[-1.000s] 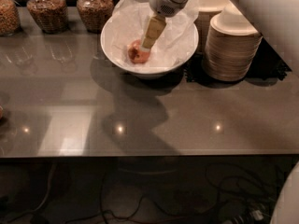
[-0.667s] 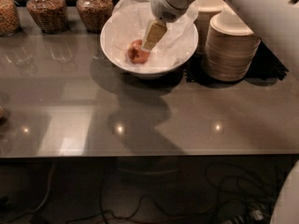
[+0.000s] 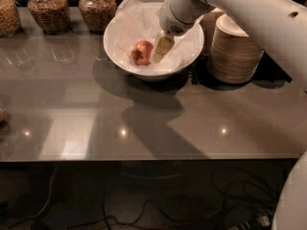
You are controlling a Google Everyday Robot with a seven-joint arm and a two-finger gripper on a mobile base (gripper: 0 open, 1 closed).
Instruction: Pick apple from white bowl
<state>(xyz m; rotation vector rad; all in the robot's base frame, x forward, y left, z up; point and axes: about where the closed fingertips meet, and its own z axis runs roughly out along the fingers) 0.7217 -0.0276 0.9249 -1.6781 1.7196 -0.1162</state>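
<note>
The apple [image 3: 141, 52], small and reddish-orange, lies inside the large white bowl [image 3: 117, 51], on the crinkled white paper lining, a little left of the bowl's middle. The bowl stands at the back centre of the grey counter. My gripper [image 3: 159, 54] reaches down into the bowl from the upper right on the white arm [image 3: 240, 8]. Its beige tip is right beside the apple, on the apple's right side, low near the paper. I cannot tell whether it touches the apple.
Three glass jars of grains [image 3: 45, 11] stand at the back left. Stacks of beige disposable bowls [image 3: 235, 51] stand right of the white bowl. The glossy grey counter [image 3: 144, 119] ends at a front edge, with cables on the floor below.
The gripper has moved down deeper into the bowl and now sits level with the apple on its right. The apple and bowl have not moved.
</note>
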